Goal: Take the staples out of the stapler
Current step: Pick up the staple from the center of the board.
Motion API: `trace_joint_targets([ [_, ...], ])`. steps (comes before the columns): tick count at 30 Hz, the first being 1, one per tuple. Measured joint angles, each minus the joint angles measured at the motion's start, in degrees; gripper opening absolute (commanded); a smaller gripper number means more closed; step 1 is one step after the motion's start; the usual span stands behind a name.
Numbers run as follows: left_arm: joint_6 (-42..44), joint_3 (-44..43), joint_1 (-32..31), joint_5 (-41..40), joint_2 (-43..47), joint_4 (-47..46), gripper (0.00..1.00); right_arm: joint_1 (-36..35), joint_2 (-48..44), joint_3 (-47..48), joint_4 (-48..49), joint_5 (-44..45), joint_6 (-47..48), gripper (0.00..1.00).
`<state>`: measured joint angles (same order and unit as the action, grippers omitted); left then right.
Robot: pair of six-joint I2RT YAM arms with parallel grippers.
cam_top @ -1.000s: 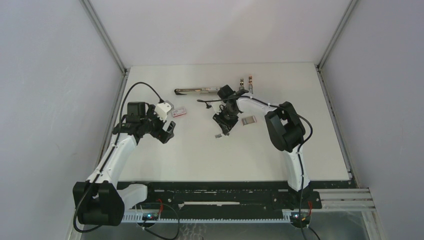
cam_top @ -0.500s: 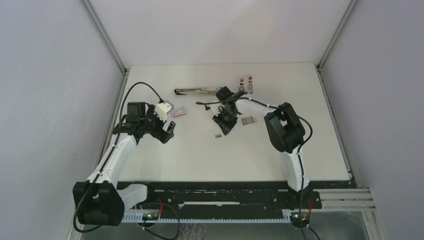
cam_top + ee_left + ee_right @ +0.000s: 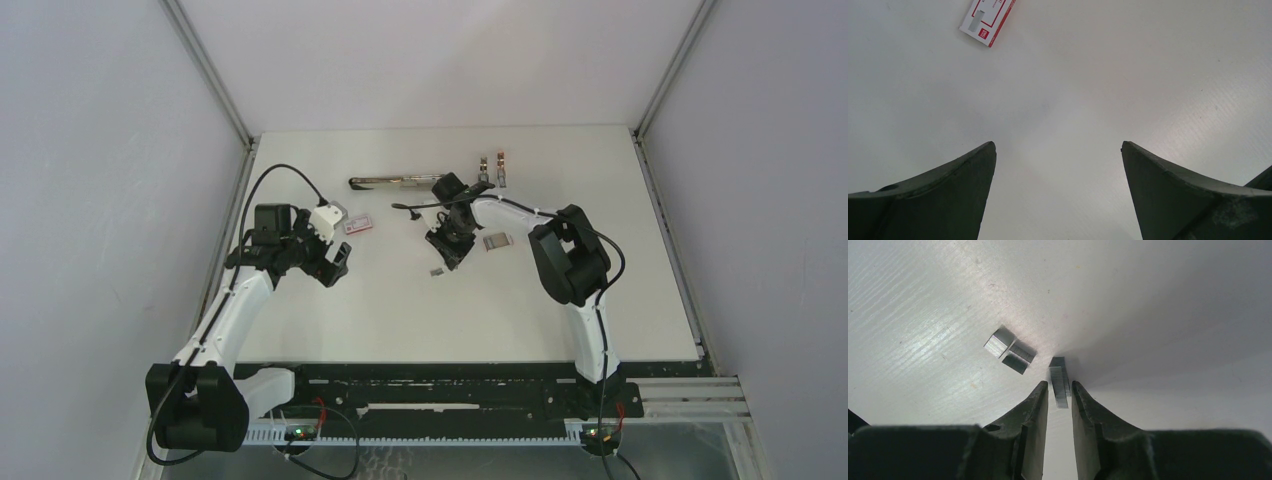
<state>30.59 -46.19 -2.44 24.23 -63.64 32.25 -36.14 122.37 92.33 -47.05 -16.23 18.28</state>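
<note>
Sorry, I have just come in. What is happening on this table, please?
The right gripper is low over the table, its jaws standing narrow on either side of one short strip of staples; whether they pinch it already cannot be told. Two more staple pieces lie loose just beside it. The left gripper hangs wide open over bare table, holding nothing, with a small pink-and-white box lying ahead of it. The stapler lies farther back, untouched by either arm.

Soft, even light falls from above on the white table (image 3: 400,320). The right wrist view has bright sheen left, broad shadow right. Near fingers (image 3: 948,190) show dark, almost featureless.
</note>
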Motion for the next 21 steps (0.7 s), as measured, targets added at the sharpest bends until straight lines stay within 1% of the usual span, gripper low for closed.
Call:
trace_joint_targets([
  [13, 0.0, 0.0, 0.0, 0.0, 0.0, 0.0, 1.0, 3.1, -0.5, 0.0, -0.7, -2.6, -0.4, 0.25],
  [21, 0.0, 0.0, 0.0, 0.0, 0.0, 0.0, 1.0, 4.2, -0.8, 0.0, -1.1, -4.0, -0.6, 0.22],
])
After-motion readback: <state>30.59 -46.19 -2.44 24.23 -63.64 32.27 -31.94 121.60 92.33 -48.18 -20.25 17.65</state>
